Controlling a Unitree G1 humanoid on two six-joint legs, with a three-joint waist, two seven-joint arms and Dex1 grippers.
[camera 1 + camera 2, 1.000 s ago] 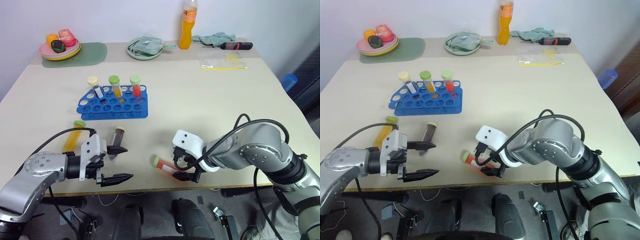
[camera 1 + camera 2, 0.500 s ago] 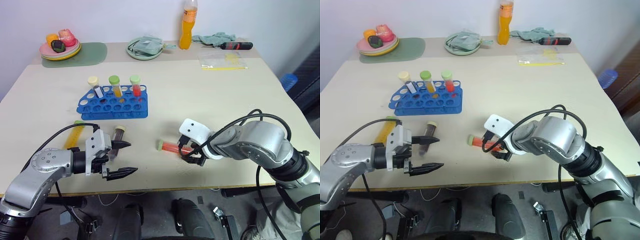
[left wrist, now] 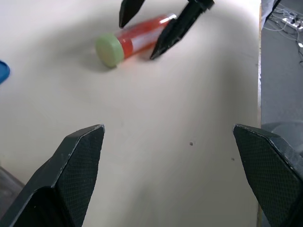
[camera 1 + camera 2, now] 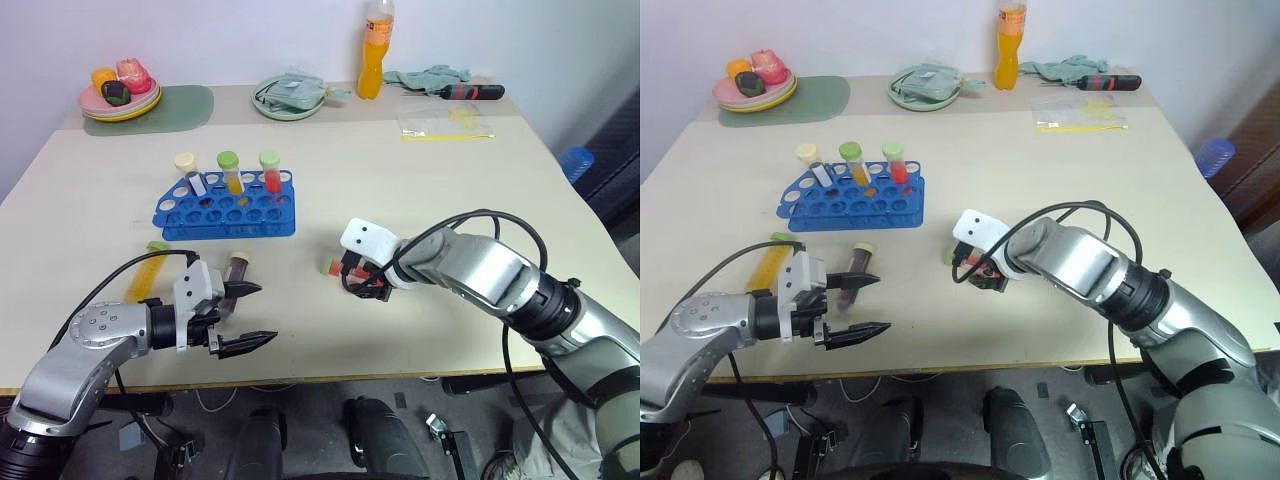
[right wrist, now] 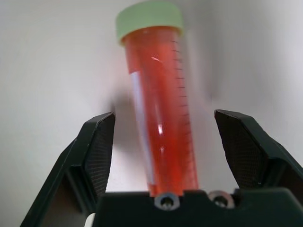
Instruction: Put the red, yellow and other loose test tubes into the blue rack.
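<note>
Red test tube (image 5: 161,118): clear plastic cylinder, graduated markings, pale green screw cap, lying flat on smooth beige desk (image 4: 420,190). Right hand (image 4: 357,285) straddles it, black textured fingers (image 5: 97,151) spread either side, gaps visible, no grip. Left hand (image 4: 245,317) wide open, empty, low over desk front edge. Brown-filled tube (image 4: 236,270) just beyond left hand; yellow tube (image 4: 148,270) lying beside it. Blue perforated plastic rack (image 4: 226,206) holds three capped tubes upright, back row. Behind: orange drink bottle (image 4: 374,50), plate of toy fruit (image 4: 120,90), screwdriver (image 4: 468,91).
</note>
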